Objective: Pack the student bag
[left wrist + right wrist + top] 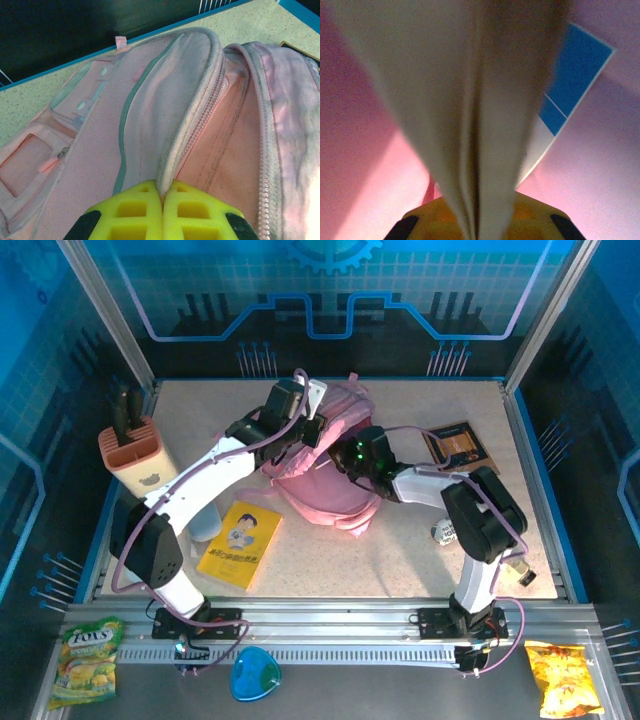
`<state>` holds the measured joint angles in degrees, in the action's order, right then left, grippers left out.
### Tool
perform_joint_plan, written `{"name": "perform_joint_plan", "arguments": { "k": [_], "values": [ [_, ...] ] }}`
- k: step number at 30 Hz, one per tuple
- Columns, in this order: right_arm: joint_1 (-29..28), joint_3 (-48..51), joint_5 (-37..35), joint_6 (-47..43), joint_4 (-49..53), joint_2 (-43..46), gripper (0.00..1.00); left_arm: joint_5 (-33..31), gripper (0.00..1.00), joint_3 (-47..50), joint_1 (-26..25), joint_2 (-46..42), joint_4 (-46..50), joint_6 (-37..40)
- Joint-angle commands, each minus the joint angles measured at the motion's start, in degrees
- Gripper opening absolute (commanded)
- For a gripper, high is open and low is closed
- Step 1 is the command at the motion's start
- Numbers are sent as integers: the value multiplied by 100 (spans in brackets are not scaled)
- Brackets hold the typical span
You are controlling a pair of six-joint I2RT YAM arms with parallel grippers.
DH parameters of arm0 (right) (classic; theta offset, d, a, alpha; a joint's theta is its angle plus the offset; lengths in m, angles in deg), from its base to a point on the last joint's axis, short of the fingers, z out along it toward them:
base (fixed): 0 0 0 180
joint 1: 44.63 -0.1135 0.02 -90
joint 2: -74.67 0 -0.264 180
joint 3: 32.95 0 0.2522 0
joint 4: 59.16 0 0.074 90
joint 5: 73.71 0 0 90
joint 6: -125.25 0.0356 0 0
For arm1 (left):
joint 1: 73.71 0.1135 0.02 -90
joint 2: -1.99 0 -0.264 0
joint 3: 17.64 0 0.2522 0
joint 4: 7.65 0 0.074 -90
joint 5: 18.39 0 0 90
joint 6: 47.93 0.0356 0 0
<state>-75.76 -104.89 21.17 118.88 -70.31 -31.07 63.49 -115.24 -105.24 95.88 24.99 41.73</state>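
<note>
The student bag (pixel 325 492) lies in the middle of the table (pixel 400 560), towards its far side, between the two arms. We see the left gripper (pixel 161 197) with its jaws pressed together on the bag's zipped flap edge. The right gripper (pixel 476 217) sits inside the pink interior, clamped on a thin booklet (pixel 470 110) with a blue-and-white cover.

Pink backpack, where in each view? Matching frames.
Top external: student bag mid-table, between the arms.
Left wrist: centre, running to the right edge; left gripper pinches its zip edge.
Right wrist: its pink fabric surrounds a white booklet.
Shared landmark: left gripper on the zip edge.
</note>
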Motion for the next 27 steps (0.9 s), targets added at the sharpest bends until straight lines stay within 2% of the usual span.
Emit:
{"name": "perform_joint_plan", "arguments": {
  "k": [1,2,5,10,12,16,21,22,24,27],
  "values": [
    [-75,-517,8,127,-232,-482,17,53,0,-80,-24,-446,-905,-235],
    [-81,-650,105,105,-178,-612,20,39,0,-81,-18,-430,-896,-252],
    [-76,-661,328,130,-258,-703,39,13,0,-94,29,-387,-823,-318],
    [-34,-32,299,-230,182,117,64,12,0,-33,228,-273,-685,-473],
    [-9,304,291,-415,516,620,69,34,0,43,345,-212,-641,-570],
    [11,953,71,-842,1286,1624,72,138,0,345,551,-178,-689,-704],
    [25,1690,-870,-1539,2593,2946,78,345,0,781,690,-154,-706,-800],
    [37,1732,-1115,-1683,2889,3163,79,371,5,862,701,-143,-688,-825],
    [104,1739,-1718,-2049,3566,3622,84,479,23,1023,713,-155,-610,-939],
    [480,1670,-1942,-2697,4065,4064,89,642,46,1280,718,-296,-530,-1126]
  ]
}}
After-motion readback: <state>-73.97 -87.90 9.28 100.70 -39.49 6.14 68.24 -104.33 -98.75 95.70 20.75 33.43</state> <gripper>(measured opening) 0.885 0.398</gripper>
